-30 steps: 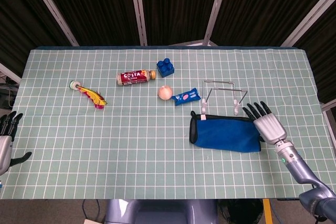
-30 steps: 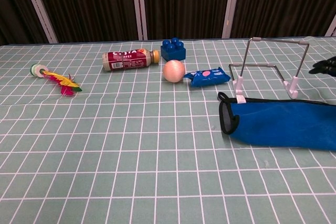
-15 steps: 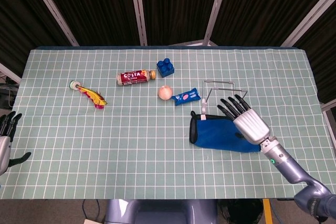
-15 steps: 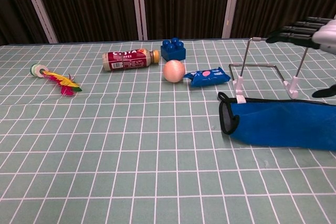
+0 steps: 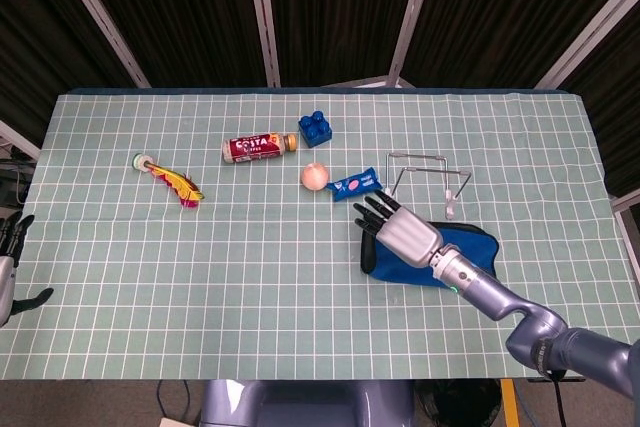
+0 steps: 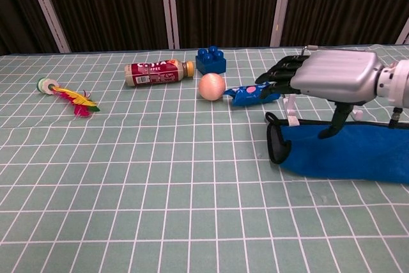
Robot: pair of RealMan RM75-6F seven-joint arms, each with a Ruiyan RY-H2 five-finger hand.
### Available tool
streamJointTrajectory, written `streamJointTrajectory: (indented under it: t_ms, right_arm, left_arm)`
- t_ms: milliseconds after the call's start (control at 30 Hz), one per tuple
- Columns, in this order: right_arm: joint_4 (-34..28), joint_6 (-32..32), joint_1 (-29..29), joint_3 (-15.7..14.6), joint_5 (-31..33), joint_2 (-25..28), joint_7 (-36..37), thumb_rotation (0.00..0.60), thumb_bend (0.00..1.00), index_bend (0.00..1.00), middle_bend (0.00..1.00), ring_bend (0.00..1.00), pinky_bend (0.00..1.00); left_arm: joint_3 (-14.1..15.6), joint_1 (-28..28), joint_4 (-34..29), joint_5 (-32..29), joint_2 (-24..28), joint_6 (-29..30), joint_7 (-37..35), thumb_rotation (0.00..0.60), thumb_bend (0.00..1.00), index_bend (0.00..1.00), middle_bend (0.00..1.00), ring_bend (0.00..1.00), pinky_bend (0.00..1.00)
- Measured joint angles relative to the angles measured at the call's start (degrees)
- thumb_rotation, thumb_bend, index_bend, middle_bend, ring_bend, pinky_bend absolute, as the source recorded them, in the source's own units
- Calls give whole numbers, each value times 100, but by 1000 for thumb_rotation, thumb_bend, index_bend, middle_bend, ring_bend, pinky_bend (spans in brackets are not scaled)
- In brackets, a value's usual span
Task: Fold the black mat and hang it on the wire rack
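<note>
Mat [image 5: 455, 259] is lying flat at about four o'clock on the table [image 5: 250, 277], blue face up with its black edge [image 6: 276, 145] showing at the nine o'clock end; it looks already doubled over, though I cannot be sure. Rack [image 5: 425, 175] is standing just beyond it at twelve o'clock, bare of any cloth. Right hand [image 5: 398, 231] is hovering over the mat's nine o'clock end, fingers spread and extended, holding nothing. Left hand [image 5: 10, 247] is waiting off the table's nine o'clock edge, likewise empty with fingers apart. Judging by this, the grasp is in hand: next the right hand is needing to lower, pinch that black edge, then lift the mat over the rack's top bar. Snack packet [image 5: 355, 185] and ball [image 5: 314, 175] are sitting near at eleven o'clock.
</note>
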Motion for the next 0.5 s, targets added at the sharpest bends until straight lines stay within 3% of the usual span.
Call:
streamJointTrajectory:
  t_ms: [500]
  right_arm:
    - [511, -631, 435, -253, -2, -490, -57, 600, 0, 176, 0, 0, 0]
  left_arm:
    - [-16, -76, 61, -123, -73, -134, 92, 600, 0, 0, 0, 0, 0]
